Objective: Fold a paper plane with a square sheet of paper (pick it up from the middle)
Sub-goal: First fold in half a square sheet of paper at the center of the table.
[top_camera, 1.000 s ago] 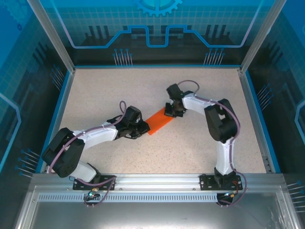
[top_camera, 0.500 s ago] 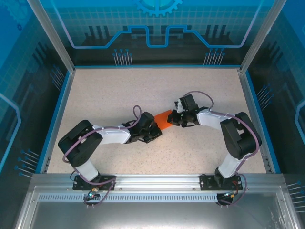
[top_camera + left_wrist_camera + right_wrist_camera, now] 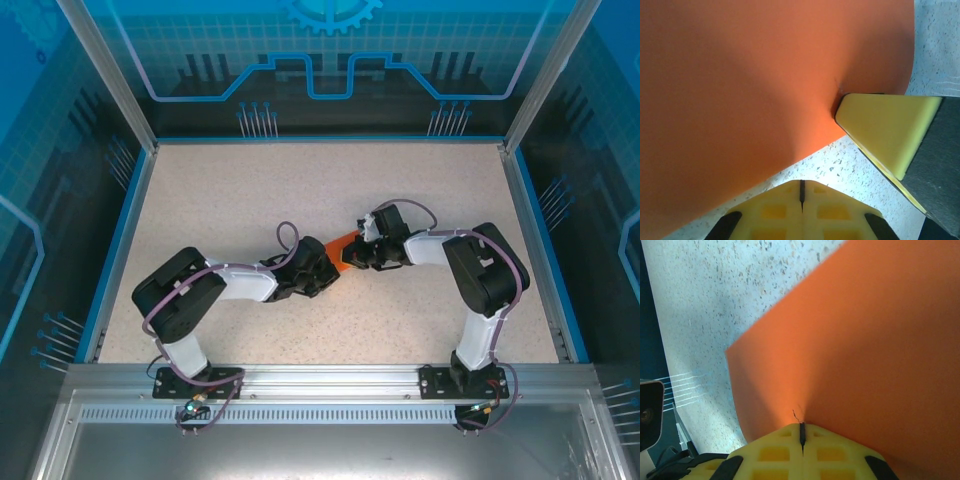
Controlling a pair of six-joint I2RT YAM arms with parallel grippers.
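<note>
In the right wrist view, the right gripper has its two yellow fingers pressed together at the bottom centre of the frame, with only a thin dark seam between them. Their tips clamp the near edge of the orange paper, and a small wrinkle sits in the sheet just above the seam. From there the paper spreads up and to the right over most of the frame. Its straight left edge climbs toward the top, and the speckled table fills the upper left.

In the left wrist view, the left gripper also has its yellow fingers closed against each other at the bottom centre, with nothing visible between them. A strip of speckled table shows between their tips and the paper's lower edge. The paper covers the upper left and centre of this frame. At the right, one yellow finger of the right gripper pushes its tip into the paper's edge, where there is a small dimple.

In the top view, the two grippers meet near the middle of the table, just right of frame centre. The left gripper is lower left of the right one. A small orange wedge of paper shows between and just above them. Whether the sheet rests on the table or is lifted, I cannot tell. Both arms curve back to their bases at the bottom.
</note>
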